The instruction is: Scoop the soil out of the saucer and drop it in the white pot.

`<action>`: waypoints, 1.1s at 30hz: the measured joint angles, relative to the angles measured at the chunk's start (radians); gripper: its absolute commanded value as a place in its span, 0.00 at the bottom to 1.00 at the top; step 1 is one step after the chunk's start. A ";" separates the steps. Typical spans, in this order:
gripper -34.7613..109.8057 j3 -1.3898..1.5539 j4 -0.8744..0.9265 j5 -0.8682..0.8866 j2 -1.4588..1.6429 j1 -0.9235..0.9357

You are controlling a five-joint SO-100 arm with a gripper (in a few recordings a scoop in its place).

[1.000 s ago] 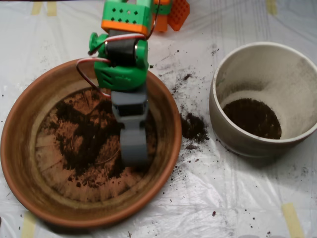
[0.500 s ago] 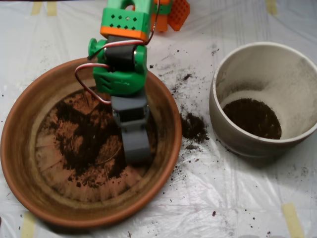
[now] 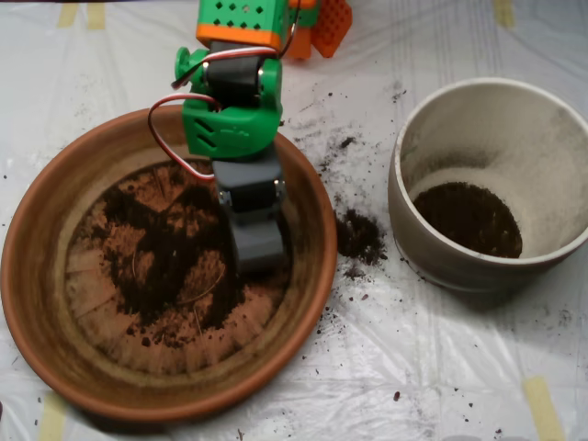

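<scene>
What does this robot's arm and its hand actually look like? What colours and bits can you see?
The hand is a plain grey, boxy plastic pincer. Above it sits a bright green housing holding a black motor block. Higher up comes a green part with rows of small holes and an orange band. Thin red and white cables loop out at the side.

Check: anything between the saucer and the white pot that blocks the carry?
Nothing solid. Between the saucer rim and the white pot lies only a spilled soil clump on the plastic sheet. The pincer sits over the saucer's soil.

Matt terracotta saucer (image 3: 37, 276), crumbly soil (image 3: 165, 266), dusty ceramic white pot (image 3: 551, 165), crinkled glossy plastic sheet (image 3: 413, 367).
</scene>
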 measured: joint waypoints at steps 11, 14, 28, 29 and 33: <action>0.24 0.043 -0.011 0.005 0.037 -0.006; 0.24 0.052 0.015 0.011 0.060 -0.021; 0.24 0.078 0.161 0.170 0.718 -0.121; 0.24 0.078 0.178 0.176 0.755 -0.135; 0.24 0.037 0.245 0.198 0.822 -0.189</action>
